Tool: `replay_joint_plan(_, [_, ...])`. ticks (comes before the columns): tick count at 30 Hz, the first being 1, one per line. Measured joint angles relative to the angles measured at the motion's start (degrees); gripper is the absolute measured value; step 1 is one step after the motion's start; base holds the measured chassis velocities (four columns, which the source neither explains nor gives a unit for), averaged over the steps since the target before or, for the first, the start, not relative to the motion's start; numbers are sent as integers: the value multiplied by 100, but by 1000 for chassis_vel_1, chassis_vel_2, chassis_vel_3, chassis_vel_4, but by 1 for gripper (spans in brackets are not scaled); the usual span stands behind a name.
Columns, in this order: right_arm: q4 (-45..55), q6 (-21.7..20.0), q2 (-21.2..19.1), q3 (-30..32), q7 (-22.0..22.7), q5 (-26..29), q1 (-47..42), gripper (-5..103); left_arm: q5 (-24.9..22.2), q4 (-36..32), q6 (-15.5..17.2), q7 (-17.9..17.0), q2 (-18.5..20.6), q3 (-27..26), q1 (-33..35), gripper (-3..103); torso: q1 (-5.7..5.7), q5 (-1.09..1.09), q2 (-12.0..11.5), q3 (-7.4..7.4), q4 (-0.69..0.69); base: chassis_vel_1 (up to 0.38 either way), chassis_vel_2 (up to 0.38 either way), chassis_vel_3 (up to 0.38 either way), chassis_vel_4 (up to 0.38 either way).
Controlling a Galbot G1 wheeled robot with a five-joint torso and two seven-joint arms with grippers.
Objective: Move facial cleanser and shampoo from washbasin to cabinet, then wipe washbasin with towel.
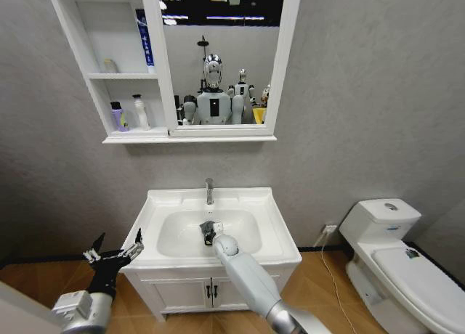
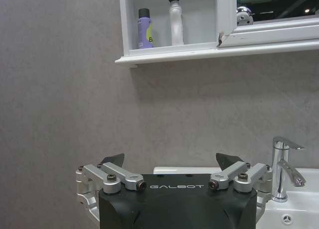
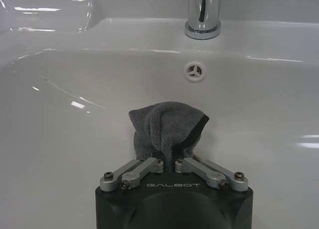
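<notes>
Right claw: pinched on towel, inside washbasin bowl.
Towel: soft, light, bunches; grip the gathered fold.
Left claw: wide, idle beside basin.

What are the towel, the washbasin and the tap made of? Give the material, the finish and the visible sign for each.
Towel: dark grey cloth, likely microfibre; fuzzy napped pile, soft bunched folds, pinched in the right gripper.
Washbasin: looks like glazed white ceramic; smooth, glossy, with sharp light reflections.
Tap: metal, apparently chrome-plated; mirror-bright surface reflecting its surroundings.
Left gripper waits open beside the basin.
</notes>
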Motion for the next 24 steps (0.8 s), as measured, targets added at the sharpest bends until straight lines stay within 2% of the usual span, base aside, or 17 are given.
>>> replay_joint_plan(6, [132,-41,-200,52,19,93,-27,5,0,0,0,0,0,0,0,100,0,0,0,0,-2,0,0,0,0])
replay_joint_plan(15, [-226,153,-10,70,-174,-27,-24,5,0,0,0,0,0,0,0,100,0,0,0,0,1,0,0,0,0])
replay_joint_plan(24, [-495,395,0,-52,-446,91,80,5,0,0,0,0,0,0,0,100,0,0,0,0,-1,0,0,0,0])
